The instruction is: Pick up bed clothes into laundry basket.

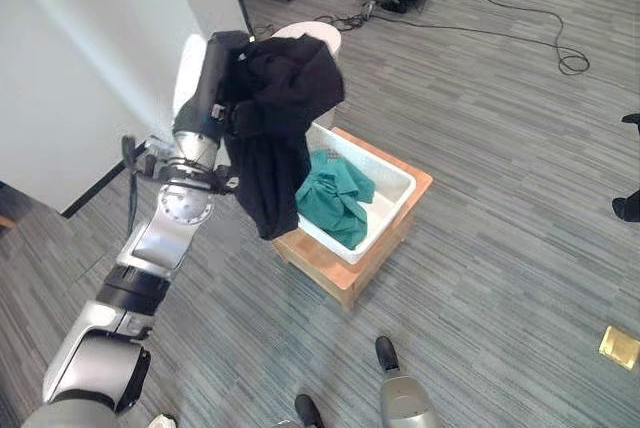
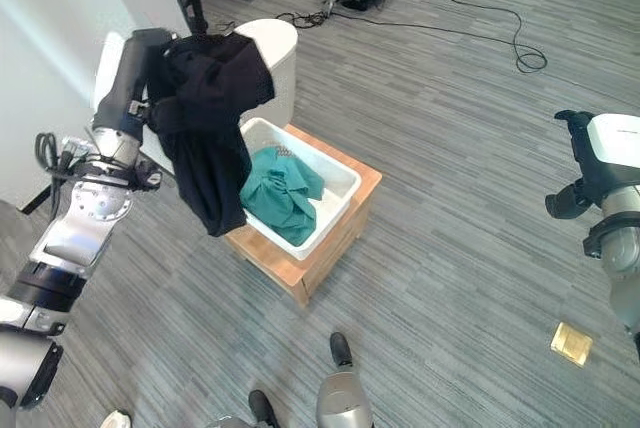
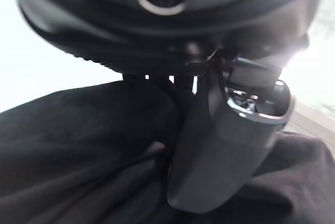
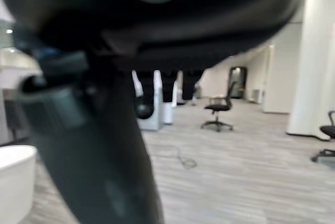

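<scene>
Black cloth garment (image 1: 275, 118) hangs bunched from the raised left hand (image 3: 220, 145), whose thumb clamps it, beside the white plastic laundry basket (image 1: 392, 184) holding green cloth (image 1: 335, 198) on a low wooden stand (image 1: 345, 273). Right hand (image 2: 575, 163): fingers spread wide. Risk: releasing short of the rim would likely drop the trailing end outside.

So the laundry basket (image 1: 385, 193) sits on a low wooden stand (image 1: 345, 273) around the middle of the frame, with a bundle of cloth (image 1: 335, 203) lying in it. The left hand (image 1: 245, 113) is up at upper left, holding a garment (image 1: 275, 133) that hangs over the basket's left end. A round tub (image 2: 270, 53) stands just behind. The right hand (image 2: 590, 173) is way off at the right edge.
</scene>
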You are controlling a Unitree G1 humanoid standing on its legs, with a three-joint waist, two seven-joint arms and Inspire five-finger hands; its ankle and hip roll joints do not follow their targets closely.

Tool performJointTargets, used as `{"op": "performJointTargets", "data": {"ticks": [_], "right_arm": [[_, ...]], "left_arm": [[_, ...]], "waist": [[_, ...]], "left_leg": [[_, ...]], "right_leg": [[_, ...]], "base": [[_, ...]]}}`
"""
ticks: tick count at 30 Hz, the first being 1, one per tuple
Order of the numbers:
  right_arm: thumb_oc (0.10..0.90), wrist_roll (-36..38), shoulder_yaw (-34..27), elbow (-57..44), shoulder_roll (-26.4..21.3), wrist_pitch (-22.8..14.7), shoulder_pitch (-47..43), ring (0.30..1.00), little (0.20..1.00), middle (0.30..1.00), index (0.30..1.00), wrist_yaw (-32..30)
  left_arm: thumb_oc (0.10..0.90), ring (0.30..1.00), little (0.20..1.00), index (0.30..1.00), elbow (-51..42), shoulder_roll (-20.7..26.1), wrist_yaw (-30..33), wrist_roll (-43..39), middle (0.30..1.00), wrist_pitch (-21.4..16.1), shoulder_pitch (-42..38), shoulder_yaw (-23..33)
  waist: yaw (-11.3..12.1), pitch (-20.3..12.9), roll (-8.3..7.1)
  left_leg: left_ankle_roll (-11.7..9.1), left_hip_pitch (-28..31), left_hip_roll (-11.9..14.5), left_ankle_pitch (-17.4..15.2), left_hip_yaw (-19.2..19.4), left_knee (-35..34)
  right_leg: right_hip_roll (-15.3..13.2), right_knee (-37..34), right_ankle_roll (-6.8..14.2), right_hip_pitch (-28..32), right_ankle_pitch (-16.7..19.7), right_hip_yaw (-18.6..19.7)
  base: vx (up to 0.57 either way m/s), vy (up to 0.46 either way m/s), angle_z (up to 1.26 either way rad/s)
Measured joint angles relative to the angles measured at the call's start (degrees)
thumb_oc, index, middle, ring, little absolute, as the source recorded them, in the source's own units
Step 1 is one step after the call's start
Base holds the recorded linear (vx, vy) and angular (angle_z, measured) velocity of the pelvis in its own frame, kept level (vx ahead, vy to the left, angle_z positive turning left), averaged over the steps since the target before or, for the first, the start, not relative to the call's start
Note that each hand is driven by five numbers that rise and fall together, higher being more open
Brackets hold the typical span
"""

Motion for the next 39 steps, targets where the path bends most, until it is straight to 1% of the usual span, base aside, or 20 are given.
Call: {"op": "performJointTargets", "data": {"ticks": [1,3,6,7,9,10,11,12,14,16,18,20,21,22,25,26,30,33,35,39], "right_arm": [[0.8,0.0,0.0,-0.29,0.0,-0.01,-0.2,0.9,0.9,0.9,0.9,0.0],[0.8,0.01,0.16,-1.6,-0.06,-0.28,-1.08,0.9,0.9,0.9,0.9,-0.07],[0.8,0.01,0.18,-3.27,-0.32,-0.41,-2.7,0.9,0.9,0.9,0.9,-0.06],[0.8,0.12,0.23,-4.42,-1.39,-0.56,-2.95,0.9,0.9,0.9,0.9,-0.04],[0.8,1.0,0.17,-5.26,-2.82,-0.62,-3.04,0.9,0.9,0.9,0.9,-0.04],[0.8,1.43,0.12,-5.66,-2.97,-0.64,-3.04,0.9,0.9,0.9,0.9,-0.06],[0.8,1.98,0.07,-5.91,-2.98,-0.55,-3.04,0.9,0.9,0.9,0.9,-0.07],[0.8,2.69,0.01,-6.2,-2.98,-0.56,-3.06,0.9,0.9,0.9,0.9,-0.07],[0.8,3.41,-0.03,-6.8,-3.02,-0.55,-3.16,0.9,0.9,0.9,0.9,-0.08],[0.8,3.48,-0.04,-7.3,-3.58,-0.56,-3.18,0.9,0.9,0.9,0.9,-0.07],[0.8,3.48,-0.08,-7.35,-3.58,-0.34,-3.17,0.9,0.9,0.9,0.9,-0.07],[0.8,3.53,-0.83,-7.5,-3.59,-0.26,-2.96,0.9,0.9,0.9,0.9,-0.06],[0.8,3.73,-2.32,-7.71,-3.61,-0.29,-2.12,0.9,0.9,0.9,0.9,-0.05],[0.8,3.95,-3.67,-7.73,-3.61,-0.31,-1.56,0.9,0.9,0.9,0.9,-0.05],[0.8,5.99,-6.67,-7.72,-3.7,0.09,-0.98,0.9,0.9,0.9,0.9,-0.09],[0.8,6.39,-7.03,-7.7,-3.79,0.19,-0.98,0.9,0.9,0.9,0.9,-0.1],[0.8,7.66,-7.11,-7.74,-4.03,0.46,-0.96,0.9,0.9,0.9,0.9,-0.47],[0.8,7.64,-7.04,-9.04,-3.95,0.69,-0.66,0.9,0.9,0.9,0.9,-0.48],[0.8,7.61,-6.84,-9.61,-3.93,0.27,-0.43,0.9,0.9,0.9,0.9,-0.63],[0.8,7.62,-6.84,-9.62,-3.94,0.15,-0.43,0.9,0.9,0.9,0.9,-1.42]], "left_arm": [[0.4,0.3,0.3,0.3,1.65,-0.08,0.02,-0.04,0.3,-0.02,-2.28,-1.45],[0.4,0.3,0.3,0.3,2.66,-0.1,0.05,-0.12,0.3,0.01,-5.1,-2.25],[0.4,0.3,0.3,0.3,6.12,0.31,0.15,-0.14,0.3,0.01,-11.44,-4.37],[0.4,0.3,0.3,0.3,6.4,0.54,0.39,-0.1,0.3,-0.01,-13.76,-4.89],[0.4,0.3,0.3,0.3,6.6,1.03,0.68,-0.04,0.3,-0.01,-16.65,-5.75],[0.4,0.3,0.3,0.3,6.56,1.07,0.94,-0.02,0.3,0.0,-17.7,-5.95],[0.4,0.3,0.3,0.3,6.6,1.14,1.35,-0.01,0.3,0.01,-19.0,-6.41],[0.4,0.3,0.3,0.3,6.6,1.17,2.05,0.04,0.3,0.0,-22.15,-7.29],[0.4,0.3,0.3,0.3,6.62,2.18,2.68,0.07,0.3,-0.01,-26.53,-9.19],[0.4,0.3,0.3,0.3,6.62,2.43,3.13,0.07,0.3,-0.05,-30.33,-9.49],[0.4,0.3,0.3,0.3,6.59,2.44,3.35,0.08,0.3,-0.11,-31.26,-9.48],[0.4,0.3,0.3,0.3,6.59,2.43,3.5,0.07,0.3,-0.11,-31.56,-9.44],[0.4,0.3,0.3,0.3,6.7,2.36,3.49,0.05,0.3,-0.18,-31.4,-9.44],[0.4,0.3,0.3,0.3,7.07,2.35,3.45,0.04,0.3,-0.15,-31.3,-9.44],[0.4,0.3,0.3,0.3,11.66,2.25,3.34,-0.02,0.3,0.03,-31.02,-9.47],[0.4,0.3,0.3,0.3,13.62,2.24,3.27,-0.03,0.3,0.46,-30.92,-9.52],[0.4,0.3,0.3,0.3,20.35,2.42,3.23,0.06,0.3,3.44,-29.86,-9.5],[0.4,0.3,0.3,0.3,23.46,2.44,3.17,0.15,0.3,5.44,-29.58,-9.5],[0.4,0.3,0.3,0.3,24.23,2.43,3.13,0.27,0.3,6.12,-29.22,-9.51],[0.4,0.3,0.3,0.3,24.4,2.46,3.17,3.0,0.3,6.26,-29.06,-9.51]], "waist": [[0.2,-0.13,0.29],[-0.42,-0.36,1.15],[-0.08,-0.28,2.29],[-0.22,-0.16,3.4],[-0.43,0.12,4.62],[-0.46,0.05,4.95],[-0.45,0.11,5.16],[-0.62,0.25,5.28],[-0.52,0.31,5.25],[-0.54,1.29,5.35],[-0.81,1.64,5.5],[-1.28,2.74,5.42],[-1.29,3.16,5.25],[-1.37,3.0,5.59],[-1.42,3.95,4.96],[-1.54,4.76,4.63],[-1.41,7.16,3.41],[-0.97,8.49,2.69],[-0.46,9.44,1.77],[0.45,9.94,1.01]], "left_leg": [[0.01,-0.01,-0.09,0.0,0.03,0.01],[0.0,0.05,-0.17,-0.08,0.45,0.0],[-0.06,-0.22,-0.31,-0.15,0.83,0.0],[-0.13,-0.19,-0.37,-0.24,1.25,0.0],[-0.22,-0.27,-0.47,-0.37,1.37,0.0],[-0.22,-0.42,-0.5,-0.37,1.42,0.0],[-0.22,-0.58,-0.49,-0.37,1.5,0.0],[-0.22,-1.19,-0.55,-0.37,1.63,0.0],[-0.22,-2.19,-0.73,-0.36,2.06,0.0],[-0.22,-2.29,-1.02,-0.37,2.1,0.0],[-0.22,-2.29,-1.05,-0.37,2.07,0.0],[-0.24,-2.34,-0.99,-0.38,1.96,-0.01],[-0.24,-2.69,-0.99,-0.38,1.91,0.0],[-0.24,-3.38,-0.99,-0.38,1.86,0.0],[-0.23,-5.27,-1.07,-0.37,1.77,0.0],[-0.23,-5.34,-1.06,-0.37,1.65,0.0],[-0.16,-7.56,-1.08,-0.29,1.65,0.01],[-0.01,-9.49,-1.15,0.09,1.51,0.02],[-0.05,-9.61,-1.13,0.34,1.5,0.02],[-0.06,-9.62,-1.16,0.34,1.3,0.02]], "right_leg": [[-0.06,0.01,0.12,-0.04,0.09,0.0],[-0.07,-0.02,0.15,-0.24,0.05,0.39],[-0.08,0.01,0.21,-0.78,0.14,1.01],[-0.06,0.02,0.27,-0.92,0.1,1.33],[-0.09,0.01,0.35,-1.13,0.05,1.5],[-0.12,0.01,0.38,-1.35,0.03,1.57],[-0.1,0.01,0.39,-1.58,0.02,1.63],[-0.08,0.34,0.42,-2.3,0.07,1.81],[-0.11,0.38,0.61,-3.63,0.43,2.37],[-0.16,0.39,0.54,-4.06,0.62,2.98],[-0.38,0.39,0.85,-4.13,0.39,3.02],[-0.31,0.4,0.91,-4.14,0.34,2.97],[-0.33,0.4,0.91,-4.43,0.34,2.93],[-0.34,0.4,0.79,-5.13,0.44,2.9],[-0.18,0.41,0.32,-7.09,1.35,2.95],[-0.12,0.42,0.31,-7.11,1.4,2.88],[-0.08,0.43,0.16,-9.38,2.31,2.93],[-0.06,0.45,-0.14,-11.3,2.91,2.92],[-0.04,0.46,-0.19,-11.5,2.96,2.9],[-0.16,0.46,-0.22,-11.47,2.97,2.46]], "base": [[0.02,0.013,-0.04],[0.02,0.015,-0.07],[0.02,0.017,-0.11],[0.04,0.019,-0.1],[0.02,0.008,-0.06],[0.01,0.007,-0.05],[0.0,0.015,-0.05],[-0.01,0.019,-0.1],[-0.02,0.013,-0.14],[0.0,0.01,-0.16],[0.0,0.005,-0.04],[-0.03,-0.004,0.0],[-0.04,-0.001,0.03],[-0.1,0.003,0.03],[-0.11,0.003,0.01],[-0.13,-0.002,-0.03],[-0.09,-0.017,0.0],[-0.07,-0.017,0.01],[-0.05,-0.018,-0.03],[-0.04,-0.026,0.01]]}}
